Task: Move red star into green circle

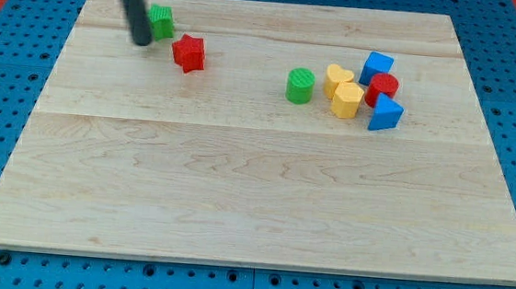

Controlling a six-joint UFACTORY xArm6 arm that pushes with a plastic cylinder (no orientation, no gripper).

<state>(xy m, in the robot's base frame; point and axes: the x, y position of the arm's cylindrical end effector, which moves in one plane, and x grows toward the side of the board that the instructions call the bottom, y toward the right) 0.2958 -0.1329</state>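
Note:
The red star (189,53) lies on the wooden board at the upper left. The green circle (300,85), a short cylinder, stands to its right near the board's middle top, apart from it. My tip (142,40) is at the end of the dark rod coming down from the view's top left. It is moving just left of the red star, with a small gap between them. A second green block (161,21) sits right behind the rod, partly hidden by it.
A cluster sits right of the green circle: a yellow heart (338,78), a yellow block (346,101), a blue cube (377,66), a red cylinder (382,88) and a blue triangle (385,113). The wooden board (254,200) lies on blue pegboard.

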